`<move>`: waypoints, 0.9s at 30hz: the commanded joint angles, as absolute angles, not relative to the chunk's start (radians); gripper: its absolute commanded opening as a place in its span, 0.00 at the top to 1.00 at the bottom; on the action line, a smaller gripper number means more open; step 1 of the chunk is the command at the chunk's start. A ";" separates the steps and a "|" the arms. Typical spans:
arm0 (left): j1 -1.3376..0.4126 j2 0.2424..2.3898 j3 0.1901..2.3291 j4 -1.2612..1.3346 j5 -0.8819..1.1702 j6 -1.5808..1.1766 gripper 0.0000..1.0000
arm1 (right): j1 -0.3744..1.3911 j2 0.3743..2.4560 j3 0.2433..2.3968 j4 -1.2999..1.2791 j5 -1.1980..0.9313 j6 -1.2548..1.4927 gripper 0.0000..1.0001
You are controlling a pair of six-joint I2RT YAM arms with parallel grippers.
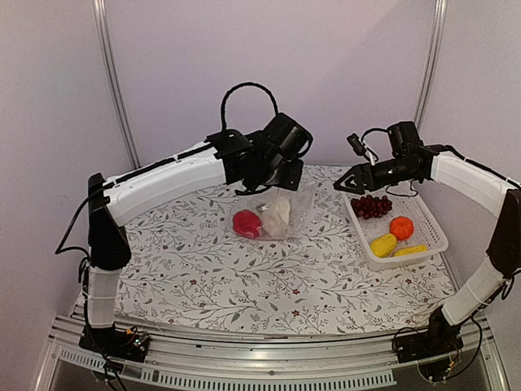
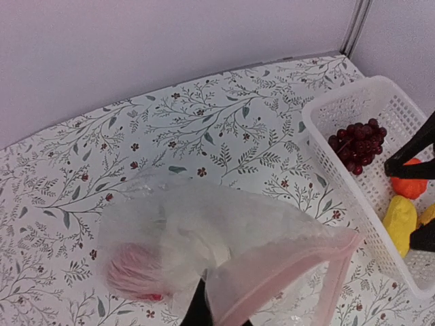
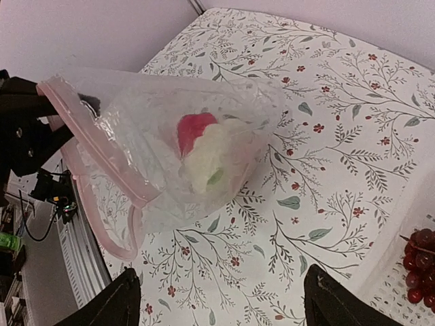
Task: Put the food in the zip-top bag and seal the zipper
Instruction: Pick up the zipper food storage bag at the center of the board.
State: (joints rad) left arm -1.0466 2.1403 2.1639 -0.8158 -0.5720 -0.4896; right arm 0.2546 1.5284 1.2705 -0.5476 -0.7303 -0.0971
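Observation:
The zip-top bag [image 1: 281, 213] lies mid-table, with its mouth lifted and gaping. My left gripper [image 1: 275, 182] is shut on the bag's mouth edge; its dark fingers [image 2: 198, 309] show under the plastic. The pinkish zipper [image 2: 285, 277] runs along that edge. Inside the bag are the red pepper [image 1: 247, 223] and the white cauliflower [image 1: 277, 213]. My right gripper [image 1: 346, 184] hangs open and holds nothing, between the bag and the basket. In the right wrist view the bag [image 3: 136, 109] sits ahead of the right gripper [image 3: 221, 305].
A white mesh basket [image 1: 423, 218] at the right holds the grape bunch [image 1: 371, 205], the orange piece [image 1: 401, 227], the yellow lemon-like piece [image 1: 383, 244] and the banana [image 1: 409, 250]. The floral tablecloth [image 1: 244, 277] covers the table. Walls close in behind.

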 commanded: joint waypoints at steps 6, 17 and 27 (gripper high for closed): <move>-1.028 2.109 2.143 -0.747 -0.538 -0.468 1.00 | 0.431 1.699 1.448 -0.655 -0.756 -0.084 0.19; -1.005 2.098 2.126 -0.709 -0.473 -0.441 1.00 | 0.439 1.545 1.382 -0.638 -0.668 -0.050 0.18; -0.902 2.032 2.032 -0.608 -0.150 -0.265 0.97 | 0.474 1.483 1.405 -0.708 -0.596 -0.213 0.28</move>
State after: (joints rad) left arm -0.9531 2.0823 2.0659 -0.6556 -0.2882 -0.3481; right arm 0.4568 1.5063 1.3624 -0.6415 -0.6399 -0.1089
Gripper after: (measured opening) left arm 0.054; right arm 0.754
